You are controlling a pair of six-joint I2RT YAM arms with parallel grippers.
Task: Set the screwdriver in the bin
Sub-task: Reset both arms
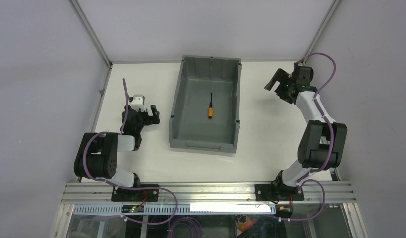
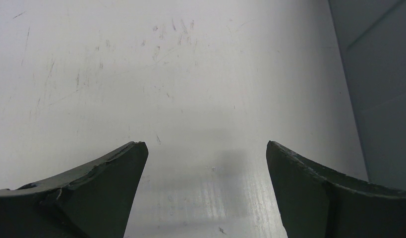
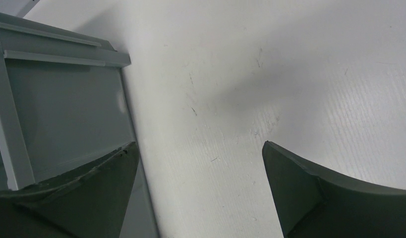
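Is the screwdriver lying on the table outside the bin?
No, the overhead view shows the screwdriver lying on the floor inside the bin, roughly in the middle.

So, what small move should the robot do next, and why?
Probably only pull the right gripper back toward its base: the screwdriver already lies inside the bin, and the left gripper and the right one stand open and empty outside it.
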